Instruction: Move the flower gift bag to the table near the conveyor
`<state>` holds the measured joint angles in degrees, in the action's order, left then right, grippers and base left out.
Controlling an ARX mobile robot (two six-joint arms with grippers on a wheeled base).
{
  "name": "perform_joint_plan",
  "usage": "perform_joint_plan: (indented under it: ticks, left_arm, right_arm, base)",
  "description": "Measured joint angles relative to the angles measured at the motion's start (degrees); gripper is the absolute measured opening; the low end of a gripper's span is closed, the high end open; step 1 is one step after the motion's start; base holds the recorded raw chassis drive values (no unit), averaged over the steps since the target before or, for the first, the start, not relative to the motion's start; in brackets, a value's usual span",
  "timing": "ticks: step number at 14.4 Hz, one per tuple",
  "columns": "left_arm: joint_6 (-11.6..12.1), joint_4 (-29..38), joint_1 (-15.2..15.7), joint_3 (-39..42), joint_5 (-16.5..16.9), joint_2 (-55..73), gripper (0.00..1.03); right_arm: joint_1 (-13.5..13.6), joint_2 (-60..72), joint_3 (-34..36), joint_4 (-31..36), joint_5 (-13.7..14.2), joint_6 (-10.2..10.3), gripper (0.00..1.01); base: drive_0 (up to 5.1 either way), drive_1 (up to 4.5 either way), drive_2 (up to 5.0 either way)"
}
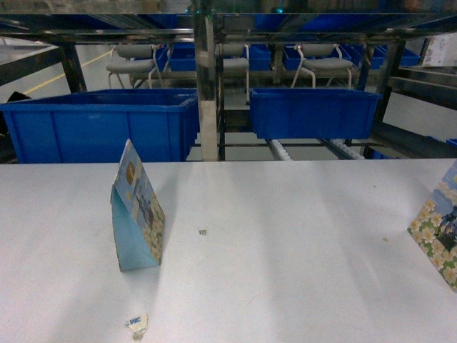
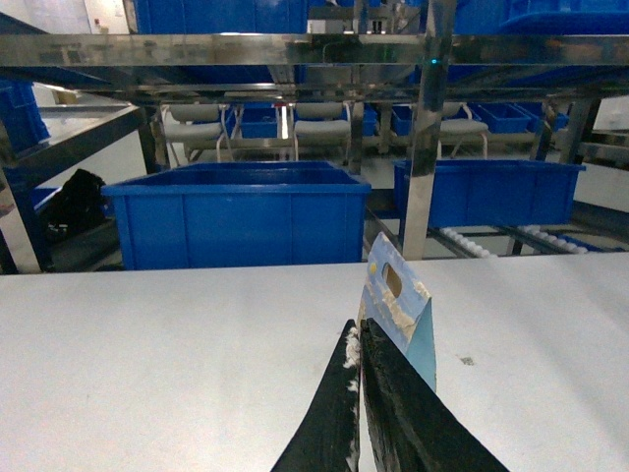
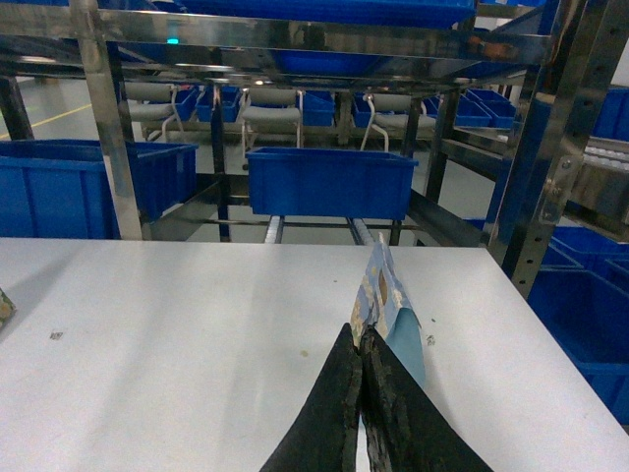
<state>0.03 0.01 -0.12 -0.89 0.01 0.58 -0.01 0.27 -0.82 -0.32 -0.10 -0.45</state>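
paper this thin will handle light and floppy: the flower gift bag (image 1: 138,212) should lift with almost no effort but will crease if squeezed on its light-blue gusset, so my guess is the top edge by the cut-out handle hole is the place to hold. it stands upright on the white table (image 1: 285,250), left of middle, well short of the conveyor (image 1: 208,86) with its blue bins (image 1: 100,125) behind. a second, similar bag (image 1: 439,229) sits at the table's right edge, cut off by the frame.

left pincer (image 2: 360,339) has its dark jaws pressed together with nothing between them, tips just in front of the bag; whether they touch it i cannot tell. right pincer (image 3: 361,344) is likewise closed and empty, by the other bag. neither arm shows in the head view. a small scrap (image 1: 137,323) on the near table is too blurred to identify.
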Motion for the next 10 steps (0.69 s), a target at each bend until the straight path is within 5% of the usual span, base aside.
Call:
perform_joint_plan:
  ticks: [3,10]
  left_arm:
    - [0.0,-0.3,0.0,0.0,0.0,0.0,0.06]
    - [0.0,-0.3,0.0,0.0,0.0,0.0,1.00]
  right_arm:
    - [0.0,0.0,0.0,0.0,0.0,0.0,0.02]
    - [0.0,0.0,0.0,0.1,0.0,0.0,0.96]
  base:
    - [0.0,0.00,0.0]
    - [0.0,0.00,0.0]
